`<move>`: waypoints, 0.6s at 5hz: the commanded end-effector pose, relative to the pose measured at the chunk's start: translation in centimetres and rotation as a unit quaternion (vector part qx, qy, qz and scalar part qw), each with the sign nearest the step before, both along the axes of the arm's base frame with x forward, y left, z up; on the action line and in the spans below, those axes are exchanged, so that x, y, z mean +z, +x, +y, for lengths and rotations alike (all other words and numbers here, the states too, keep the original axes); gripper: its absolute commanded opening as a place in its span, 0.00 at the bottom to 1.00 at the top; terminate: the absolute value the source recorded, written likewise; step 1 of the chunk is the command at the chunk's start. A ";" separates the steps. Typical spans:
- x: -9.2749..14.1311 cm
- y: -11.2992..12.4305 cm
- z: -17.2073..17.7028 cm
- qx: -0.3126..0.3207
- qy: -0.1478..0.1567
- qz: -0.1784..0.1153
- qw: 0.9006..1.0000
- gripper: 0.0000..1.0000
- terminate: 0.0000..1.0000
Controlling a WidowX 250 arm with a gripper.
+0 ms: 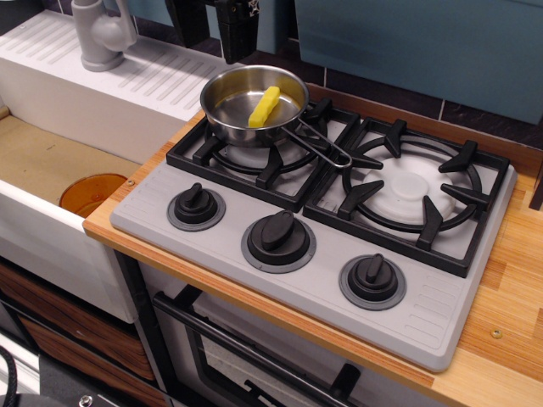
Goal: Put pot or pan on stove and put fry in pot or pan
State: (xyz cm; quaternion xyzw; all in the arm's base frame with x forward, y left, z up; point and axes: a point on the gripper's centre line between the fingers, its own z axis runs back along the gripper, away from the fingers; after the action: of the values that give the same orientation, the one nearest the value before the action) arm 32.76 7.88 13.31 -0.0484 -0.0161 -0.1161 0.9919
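The shiny steel pan (pixel 242 114) stands on the left burner of the grey stove (pixel 280 280), its wire handle (pixel 321 149) pointing to the front right. The yellow fry (pixel 264 107) lies inside the pan, leaning toward its right wall. My gripper (pixel 214 25) hangs just above the pan's back rim at the top edge of the view. It is open and empty, with its black fingers (pixel 240 38) spread apart and clear of the fry.
The right burner (pixel 411 188) is bare. Three black knobs (pixel 278 231) line the stove's front. A sink (pixel 51 161) with an orange disc (pixel 92 193) lies to the left, with a grey faucet (pixel 100 34) behind it. The wooden counter (pixel 509 322) runs on the right.
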 end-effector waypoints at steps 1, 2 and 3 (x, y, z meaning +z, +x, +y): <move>2.8 0.0 -0.9 0.003 0.008 -0.066 0.998 1.00 0.00; 3.7 -0.6 -1.0 0.011 0.025 -0.085 0.996 1.00 0.00; 5.4 -1.5 -1.6 0.025 0.044 -0.075 0.996 1.00 0.00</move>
State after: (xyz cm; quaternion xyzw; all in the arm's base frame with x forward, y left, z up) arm 30.43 6.52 16.65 -0.0081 -0.0482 -0.0919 0.9946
